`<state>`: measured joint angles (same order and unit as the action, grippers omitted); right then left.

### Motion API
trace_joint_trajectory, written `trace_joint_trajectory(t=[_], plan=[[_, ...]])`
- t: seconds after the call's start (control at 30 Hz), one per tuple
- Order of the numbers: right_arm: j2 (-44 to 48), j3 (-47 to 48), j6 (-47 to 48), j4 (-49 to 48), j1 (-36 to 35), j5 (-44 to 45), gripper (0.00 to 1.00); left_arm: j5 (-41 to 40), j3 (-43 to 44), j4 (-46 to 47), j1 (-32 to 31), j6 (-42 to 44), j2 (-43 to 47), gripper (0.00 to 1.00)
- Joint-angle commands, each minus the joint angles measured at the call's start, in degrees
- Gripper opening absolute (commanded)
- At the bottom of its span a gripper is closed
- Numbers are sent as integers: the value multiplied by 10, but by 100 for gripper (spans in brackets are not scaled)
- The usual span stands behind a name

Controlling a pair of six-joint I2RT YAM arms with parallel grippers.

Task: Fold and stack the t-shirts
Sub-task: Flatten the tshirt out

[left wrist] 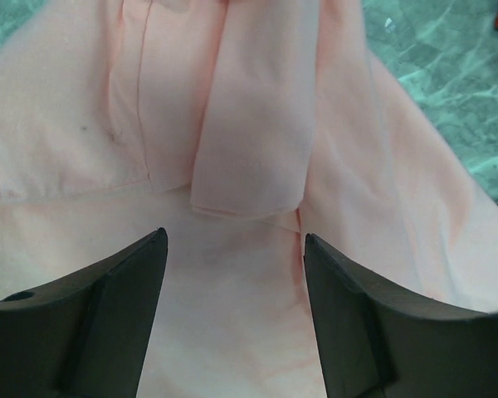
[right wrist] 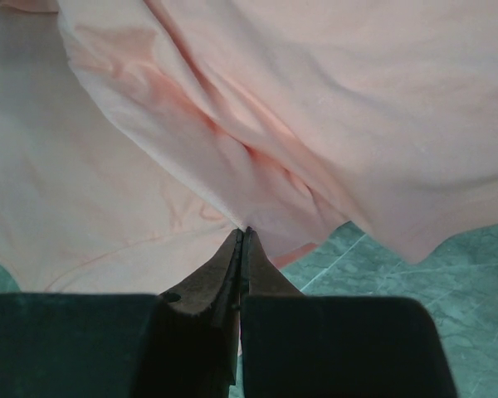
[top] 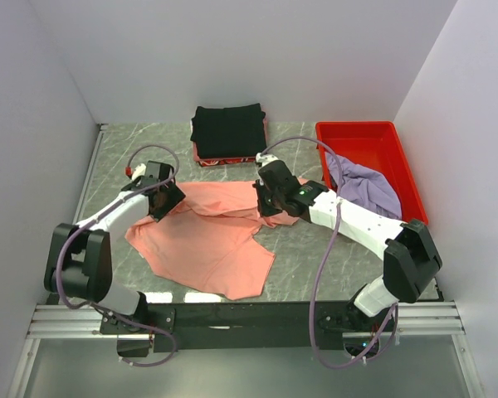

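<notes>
One salmon t-shirt (top: 207, 236) beneath left gripper (left wrist: 234, 240)

Robot lab bench, set up as a closed test cell. Boxed in by plain white walls (top: 257, 58) at left, top and right of the frame. Lit flat and even. Floored with a grey-green marbled table (top: 295, 274). Edged along the bottom by a bare aluminium rail (top: 66, 319), with left arm (top: 116, 211) and right arm (top: 357, 220) bolted side by side and cables (top: 318, 282) looping loose. Laid out with a red tray (top: 373, 137) at upper right, a black shirt (top: 228, 128) folded at top centre, a pink shirt (top: 207, 240) spread mid-frame
</notes>
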<state>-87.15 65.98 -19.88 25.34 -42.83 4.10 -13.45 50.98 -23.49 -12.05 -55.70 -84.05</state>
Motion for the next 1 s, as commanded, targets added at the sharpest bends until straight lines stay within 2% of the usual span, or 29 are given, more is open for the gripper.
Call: trace_joint_trajectory(t=[0.0, 0.23, 0.33, 0.43, 0.47, 0.5, 0.73, 0.97], plan=[[3, 2, 5, -19, 6, -8, 0, -6, 33, 7, 5, 20, -24, 72], [-1, 1, 8, -18, 9, -17, 0, 10, 48, 28, 8, 31, -64, 65], [0, -2, 5, -20, 9, -9, 0, 4, 61, 23, 9, 32, -77, 55], [4, -6, 5, -25, 10, -6, 0, -8, 65, 16, 12, 34, -79, 38], [4, -8, 5, -26, 11, -6, 0, -9, 64, 14, 16, 32, -75, 15], [7, -8, 6, -25, 10, -5, 0, -6, 62, 15, 18, 34, -72, 2], [17, -5, 7, -27, 14, -1, 0, -8, 50, 29, 26, 47, -24, 1], [42, -9, 1, -37, 18, 12, 0, -22, 25, 48, 27, 54, 70, 1]])
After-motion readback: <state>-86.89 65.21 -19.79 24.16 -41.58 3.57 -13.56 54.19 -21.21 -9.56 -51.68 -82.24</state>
